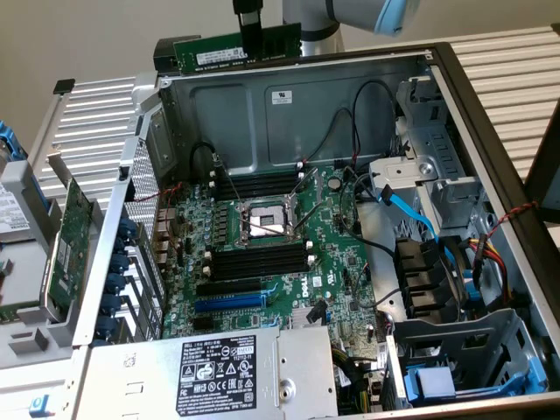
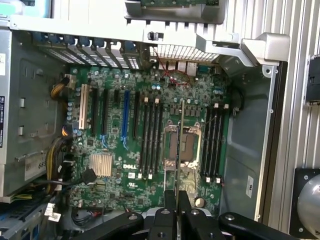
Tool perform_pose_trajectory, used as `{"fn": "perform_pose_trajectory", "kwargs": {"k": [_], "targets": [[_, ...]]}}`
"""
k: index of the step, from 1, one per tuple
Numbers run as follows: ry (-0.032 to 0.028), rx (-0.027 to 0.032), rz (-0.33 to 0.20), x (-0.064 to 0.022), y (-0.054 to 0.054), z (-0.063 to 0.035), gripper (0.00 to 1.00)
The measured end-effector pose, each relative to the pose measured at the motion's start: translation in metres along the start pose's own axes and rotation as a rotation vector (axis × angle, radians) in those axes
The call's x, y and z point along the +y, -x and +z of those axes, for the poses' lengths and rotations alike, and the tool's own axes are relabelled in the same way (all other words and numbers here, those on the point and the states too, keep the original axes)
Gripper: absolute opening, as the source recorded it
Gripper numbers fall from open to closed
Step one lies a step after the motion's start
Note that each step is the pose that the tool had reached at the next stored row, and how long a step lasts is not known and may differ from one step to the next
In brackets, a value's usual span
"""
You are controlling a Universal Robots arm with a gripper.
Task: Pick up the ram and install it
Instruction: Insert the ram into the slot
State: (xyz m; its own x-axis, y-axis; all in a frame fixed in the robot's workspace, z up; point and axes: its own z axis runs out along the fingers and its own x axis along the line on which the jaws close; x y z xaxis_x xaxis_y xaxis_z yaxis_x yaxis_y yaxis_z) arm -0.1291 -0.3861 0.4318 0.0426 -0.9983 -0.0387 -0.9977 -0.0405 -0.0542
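Observation:
My gripper (image 1: pixel 252 39) hangs above the back wall of the open computer case, shut on the ram (image 1: pixel 219 54). The ram is a long green stick with a white label, held level and well above the motherboard (image 1: pixel 341 262). In the wrist view the ram (image 2: pixel 179 150) appears edge-on as a thin line between my fingertips (image 2: pixel 168 212), over the processor socket (image 2: pixel 182 145). Black memory slots with white clips lie on both sides of the socket (image 1: pixel 258 185) (image 1: pixel 262 259); in the wrist view the slots (image 2: pixel 150 140) (image 2: pixel 214 145) look bare.
A larger green expansion card (image 1: pixel 66 249) with a metal bracket leans outside the case on the exterior view's left. The power supply (image 1: pixel 219 367) fills the front. Cables, a blue data lead (image 1: pixel 411 210) and drive bays (image 1: pixel 464 350) crowd the exterior view's right.

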Motion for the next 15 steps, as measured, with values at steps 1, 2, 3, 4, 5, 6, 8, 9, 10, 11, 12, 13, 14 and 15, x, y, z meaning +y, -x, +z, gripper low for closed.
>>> {"fn": "perform_pose_trajectory", "kwargs": {"k": [1, 2, 3, 4, 5, 6, 8, 9, 10, 11, 12, 13, 14, 15], "targets": [[0.0000, 0.0001, 0.000, 0.0001, 0.000, 0.0019, 0.14], [0.0000, 0.0000, 0.000, 0.0002, 0.000, 0.0037, 0.14], [0.0000, 0.0000, 0.000, 0.0003, -0.001, 0.0055, 0.14], [0.0001, 0.0000, 0.000, 0.0004, -0.001, 0.0072, 0.14], [0.0002, -0.0001, 0.000, 0.0004, -0.001, 0.0089, 0.14], [0.0011, -0.0001, 0.000, 0.0005, -0.002, 0.0103, 0.14], [0.0063, -0.0001, 0.001, 0.0006, -0.003, 0.0120, 0.14], [0.0108, -0.0003, 0.001, 0.0005, -0.004, 0.0127, 0.14], [0.0147, -0.0003, 0.001, 0.0004, -0.006, 0.0131, 0.14], [0.0172, -0.0005, 0.001, 0.0005, -0.008, 0.0135, 0.14], [0.0182, -0.0006, 0.001, 0.0005, -0.010, 0.0139, 0.14], [0.0184, -0.0006, 0.001, 0.0005, -0.010, 0.0142, 0.14], [0.0188, -0.0005, 0.001, 0.0005, -0.010, 0.0144, 0.14], [0.0190, 0.0005, 0.001, 0.0005, -0.010, 0.0146, 0.14]]}}
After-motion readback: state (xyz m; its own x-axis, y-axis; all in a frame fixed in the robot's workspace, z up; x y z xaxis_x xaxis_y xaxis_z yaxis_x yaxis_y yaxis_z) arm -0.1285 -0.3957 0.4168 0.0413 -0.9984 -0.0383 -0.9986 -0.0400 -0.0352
